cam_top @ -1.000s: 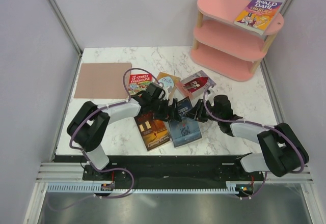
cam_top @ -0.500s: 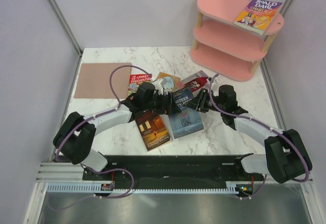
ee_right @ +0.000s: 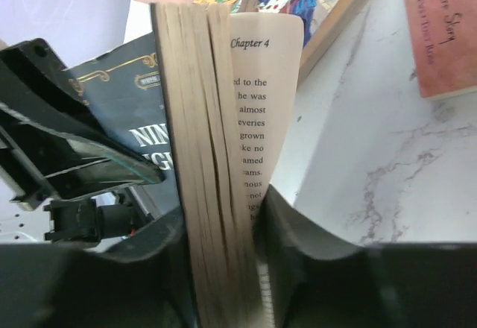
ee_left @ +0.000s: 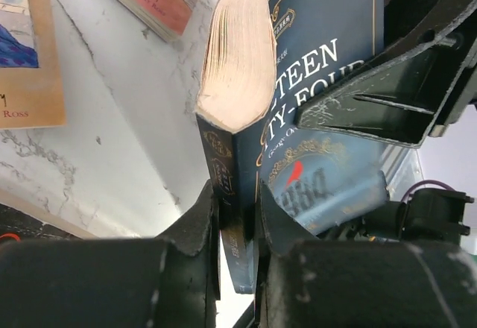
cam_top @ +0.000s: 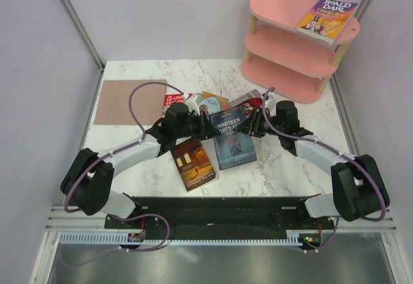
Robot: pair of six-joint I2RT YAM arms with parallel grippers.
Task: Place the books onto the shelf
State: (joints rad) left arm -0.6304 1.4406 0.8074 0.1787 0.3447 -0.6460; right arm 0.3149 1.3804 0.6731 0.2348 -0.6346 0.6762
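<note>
Grip is shared on one book: the left fingers (ee_left: 190, 235) are pressed together on a thin dark blue edge of the Nineteen Eighty-Four paperback (cam_top: 226, 120) near its spine. The right fingers (ee_right: 298, 246) are clamped across its page block from the opposite side, and one page headed "Chapter 4" curls loose outside the pinch. The paperback is held between the two arms, tilted with its cover toward the overhead camera and, judging by the wrist views, raised off the tabletop (cam_top: 310, 113).

Around that paperback the other volumes are spread flat. Just nearer than the fingers the paperback's own blue-grey cover (cam_top: 237, 152) is seen in the overhead view. To the near left lies a dark brown-orange book (cam_top: 193, 162). Beyond it to the left are the red Treehouse book (cam_top: 171, 99) and the tan book (cam_top: 211, 101). Just beyond it to the right is a pink-grey book (cam_top: 247, 99), partly hidden by the right arm. A plain brown mat (cam_top: 129, 101) lies well to the left of it.

The shelf (cam_top: 281, 39) stands well beyond and to the right of the paperback. Only the Roald Dahl book (cam_top: 326, 18) has been placed — on the top board — and nothing is seen on the two lower boards. The task is therefore judged to be at an early stage: one book shelved, one in hand but not yet carried over, and four left to be picked up.
</note>
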